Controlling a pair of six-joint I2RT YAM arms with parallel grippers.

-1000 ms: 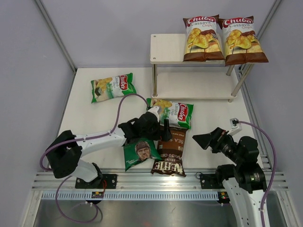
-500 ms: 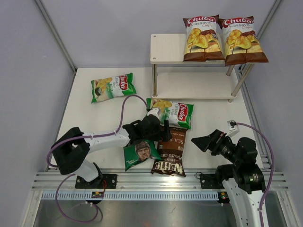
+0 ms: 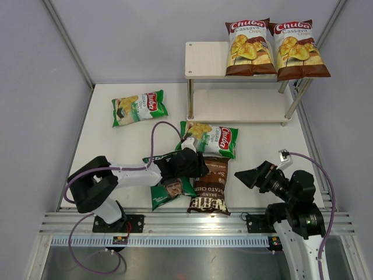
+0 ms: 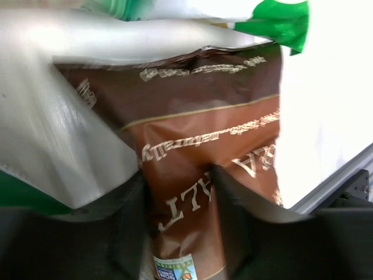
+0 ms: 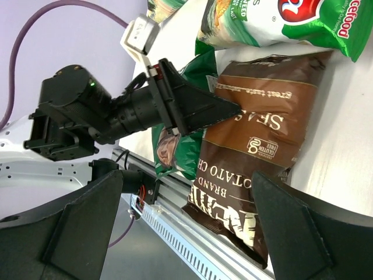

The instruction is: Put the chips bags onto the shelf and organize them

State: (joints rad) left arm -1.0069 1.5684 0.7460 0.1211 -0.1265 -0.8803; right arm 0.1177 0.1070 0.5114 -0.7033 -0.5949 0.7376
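Observation:
My left gripper [image 3: 201,166] [image 4: 178,175] is closing on a raised fold of the dark brown Kettle bag [image 3: 213,186] [image 4: 198,128] [image 5: 262,146], near its upper left edge. A dark green REAL bag [image 3: 172,189] [image 5: 180,151] lies beside it, partly under the arm. One green Chuba bag [image 3: 213,139] [image 5: 280,20] touches the Kettle bag's top; another [image 3: 139,107] lies at the far left. Two brown Chuba bags [image 3: 250,46] [image 3: 298,49] lie on the shelf's [image 3: 204,58] top board. My right gripper [image 3: 242,173] [image 5: 186,175] hovers open to the right, holding nothing.
The shelf's lower board [image 3: 239,105] is bare. An aluminium rail [image 3: 192,224] runs along the table's near edge, under the Kettle bag's lower end. A purple cable [image 3: 152,131] arcs over the left arm. Grey walls close in both sides.
My left gripper came down onto the Kettle bag and began closing from wide open around a fold; the bag shifted slightly. The right arm barely moved.

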